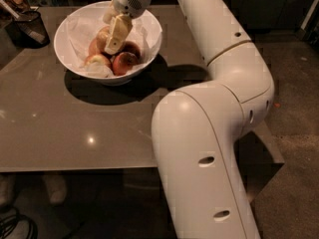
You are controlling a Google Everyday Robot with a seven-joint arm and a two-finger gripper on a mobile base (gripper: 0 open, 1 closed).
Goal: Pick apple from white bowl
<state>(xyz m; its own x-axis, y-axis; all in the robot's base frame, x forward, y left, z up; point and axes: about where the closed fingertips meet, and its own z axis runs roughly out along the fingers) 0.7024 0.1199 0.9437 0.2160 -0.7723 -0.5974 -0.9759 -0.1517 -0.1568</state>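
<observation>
The white bowl (pixel 67 59), lined with crumpled white paper, stands on the table at the far left. Several apples lie in it. The large yellow-gold apple (pixel 101 37) sits near the middle, with smaller red apples (pixel 124 62) in front of it and to its right. My gripper (pixel 111 40) reaches down into the bowl from the arm above. It is right at the yellow-gold apple, covering the apple's right side.
A small dark mesh cup (pixel 29 28) with utensils stands left of the bowl at the table's far-left edge. My white arm (pixel 219 98) arches over the right half of the brown table (pixel 75 133). The floor lies to the right.
</observation>
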